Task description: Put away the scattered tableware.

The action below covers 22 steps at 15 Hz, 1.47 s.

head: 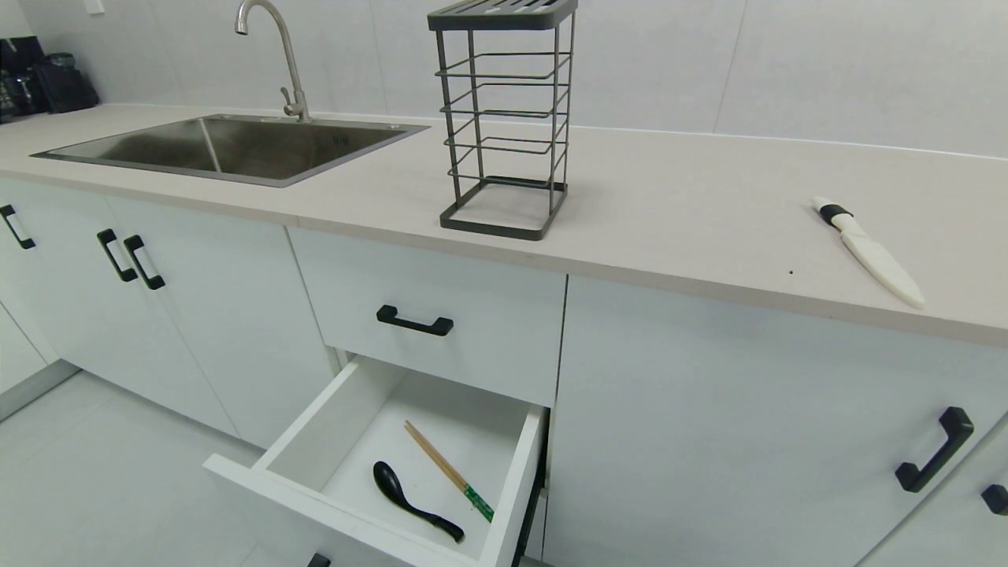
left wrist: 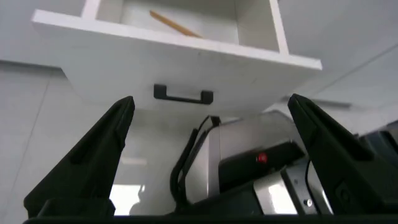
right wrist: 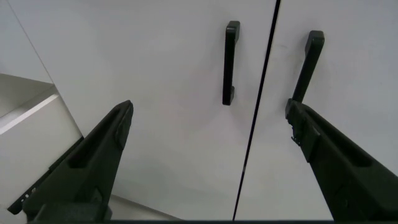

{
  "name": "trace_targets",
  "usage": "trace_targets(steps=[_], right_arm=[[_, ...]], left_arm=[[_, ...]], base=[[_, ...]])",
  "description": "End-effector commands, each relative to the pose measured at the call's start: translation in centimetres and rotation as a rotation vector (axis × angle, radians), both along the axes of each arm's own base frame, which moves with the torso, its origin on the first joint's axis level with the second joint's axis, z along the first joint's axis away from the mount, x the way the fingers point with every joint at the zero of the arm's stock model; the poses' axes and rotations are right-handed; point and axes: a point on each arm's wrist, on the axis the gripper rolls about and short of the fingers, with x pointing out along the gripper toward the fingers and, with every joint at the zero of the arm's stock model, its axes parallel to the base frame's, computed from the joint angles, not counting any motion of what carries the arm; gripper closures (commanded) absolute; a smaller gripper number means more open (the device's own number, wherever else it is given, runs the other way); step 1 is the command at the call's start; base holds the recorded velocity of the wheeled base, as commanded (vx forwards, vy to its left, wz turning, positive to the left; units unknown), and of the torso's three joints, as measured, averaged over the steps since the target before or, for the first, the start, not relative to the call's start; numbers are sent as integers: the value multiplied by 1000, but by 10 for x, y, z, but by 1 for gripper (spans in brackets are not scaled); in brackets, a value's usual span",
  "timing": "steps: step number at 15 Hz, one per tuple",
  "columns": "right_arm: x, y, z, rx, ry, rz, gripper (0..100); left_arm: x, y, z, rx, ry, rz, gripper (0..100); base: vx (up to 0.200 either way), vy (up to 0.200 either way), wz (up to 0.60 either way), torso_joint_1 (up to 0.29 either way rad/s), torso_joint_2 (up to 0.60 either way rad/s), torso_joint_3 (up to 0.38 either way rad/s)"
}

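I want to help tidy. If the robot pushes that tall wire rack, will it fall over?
It might tip if pushed up high: the rack is tall on a small base. Its thin open wires suggest it's light but stiff, so it may slide easily.

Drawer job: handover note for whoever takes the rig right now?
Left gripper: open, empty, low in front of the open drawer.
Right gripper: open, empty, facing the cabinet doors.
Things: black spoon and chopsticks lie in the drawer; white knife lies on the counter, far right.
Done: spoon and chopsticks are in.
Left: the knife, then probably shutting the drawer.
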Motion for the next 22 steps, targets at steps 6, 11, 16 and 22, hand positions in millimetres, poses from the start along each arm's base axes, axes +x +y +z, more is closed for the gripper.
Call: trace_targets(steps=[6,11,16,22], right_arm=[[0,0,0,0,5,0,0],[0,0,0,0,5,0,0],[0,0,0,0,5,0,0],[0,0,0,0,5,0,0]], left_arm=[[75,-14,-21,149,385,-167,0],[113,-22,-52,181,417,-199,0],[131,-24,-64,213,413,-174,0],[150,-28,-70,214,396,-170,0]], base=[[0,0,0,0,0,0],[0,0,0,0,0,0],[0,0,0,0,0,0],[0,0,0,0,0,0]])
